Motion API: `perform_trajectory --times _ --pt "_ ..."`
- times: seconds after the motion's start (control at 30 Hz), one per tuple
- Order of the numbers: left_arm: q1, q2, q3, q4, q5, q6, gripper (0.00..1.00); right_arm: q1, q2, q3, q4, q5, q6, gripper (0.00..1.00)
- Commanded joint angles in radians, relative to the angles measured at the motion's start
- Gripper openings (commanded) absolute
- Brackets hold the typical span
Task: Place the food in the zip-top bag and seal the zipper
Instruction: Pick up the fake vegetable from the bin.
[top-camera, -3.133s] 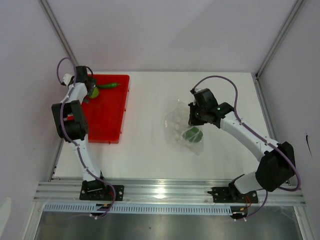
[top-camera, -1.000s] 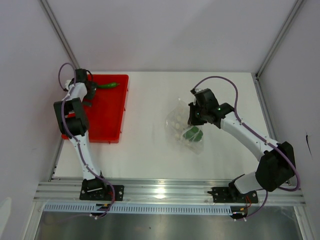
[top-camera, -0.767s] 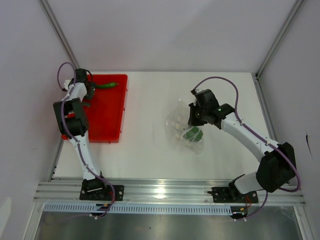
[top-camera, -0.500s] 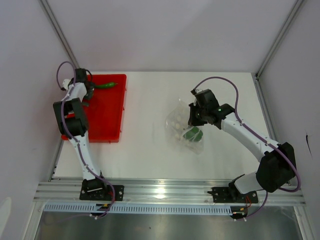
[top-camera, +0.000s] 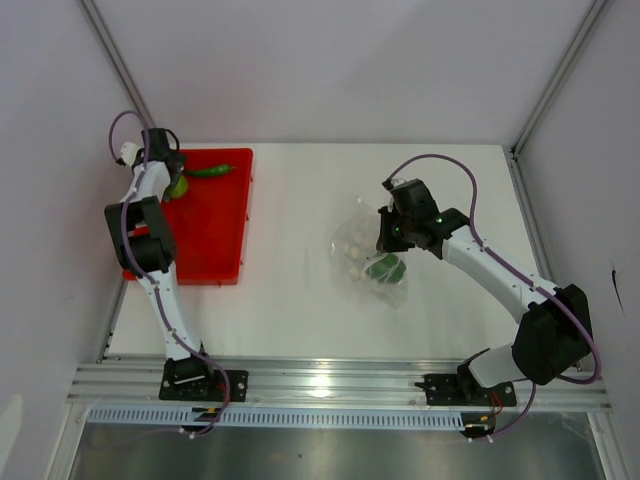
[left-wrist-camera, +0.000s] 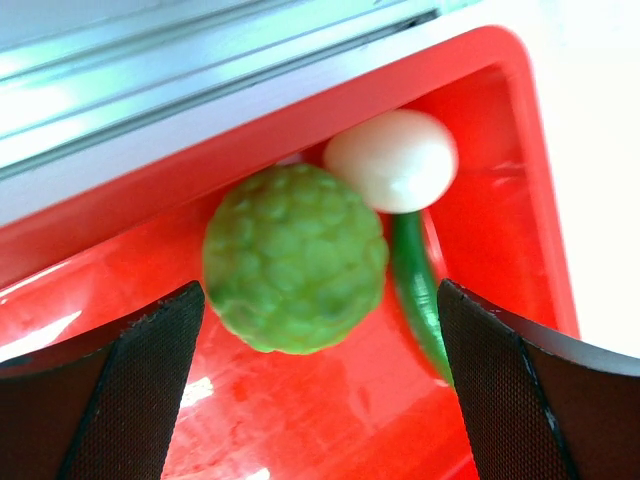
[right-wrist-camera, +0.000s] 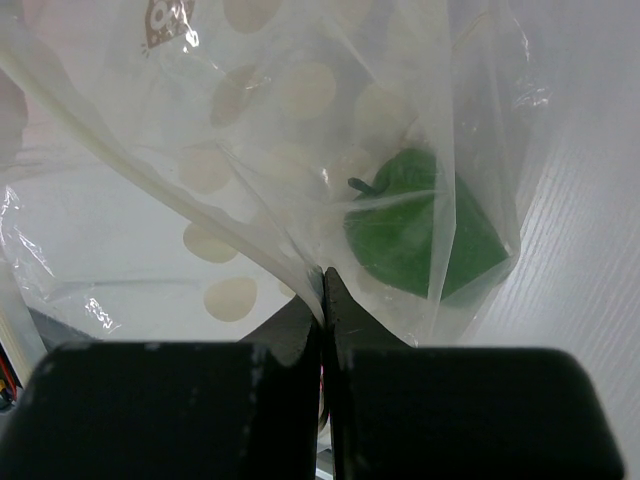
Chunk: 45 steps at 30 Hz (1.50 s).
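Lime-green ball (left-wrist-camera: 295, 258) between spread left fingers (left-wrist-camera: 110, 395), bag (right-wrist-camera: 300, 110) pinched by right fingers (right-wrist-camera: 200, 410)

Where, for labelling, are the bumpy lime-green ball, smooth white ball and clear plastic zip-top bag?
bumpy lime-green ball (left-wrist-camera: 295, 258), left wrist view, its centre.
smooth white ball (left-wrist-camera: 392, 160), left wrist view, its centre.
clear plastic zip-top bag (right-wrist-camera: 300, 110), right wrist view, upper panel.

Tray (top-camera: 215, 230) far left: large ball (left-wrist-camera: 295, 258), small ball (left-wrist-camera: 392, 160), pepper (left-wrist-camera: 418, 290) in corner; bag (top-camera: 365, 250) right, pepper piece (right-wrist-camera: 420, 240) inside.
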Motion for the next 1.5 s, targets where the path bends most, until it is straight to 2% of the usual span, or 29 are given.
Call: perform_trajectory --times 0.0,0.17,0.5,0.6,1.03,1.13,1.27,1.47 --pt "0.015 0.003 0.081 0.003 0.003 0.029 1.00 -0.006 -0.006 0.001 0.030 -0.008 -0.009 0.00" --pt "0.018 -0.006 0.065 0.023 -0.011 0.028 0.99 -0.006 -0.008 0.004 0.027 -0.008 -0.009 0.00" --pt "0.021 0.018 0.104 -0.095 0.020 -0.006 0.98 -0.006 -0.025 0.013 0.019 -0.008 -0.006 0.00" --pt "0.021 0.032 0.139 -0.187 -0.003 -0.056 0.97 -0.005 -0.032 0.010 0.020 -0.009 -0.006 0.00" --pt "0.054 0.084 0.199 -0.266 0.036 -0.170 0.91 -0.006 -0.071 0.006 0.045 -0.009 -0.021 0.00" --pt "0.059 0.100 0.225 -0.272 0.041 -0.167 0.91 -0.006 -0.069 0.006 0.054 -0.014 -0.024 0.00" --pt "0.061 0.136 0.287 -0.301 0.046 -0.159 0.98 -0.006 -0.066 0.010 0.054 -0.017 -0.023 0.00" --pt "0.062 0.130 0.277 -0.278 0.064 -0.141 0.93 -0.005 -0.065 0.013 0.060 -0.017 -0.024 0.00"
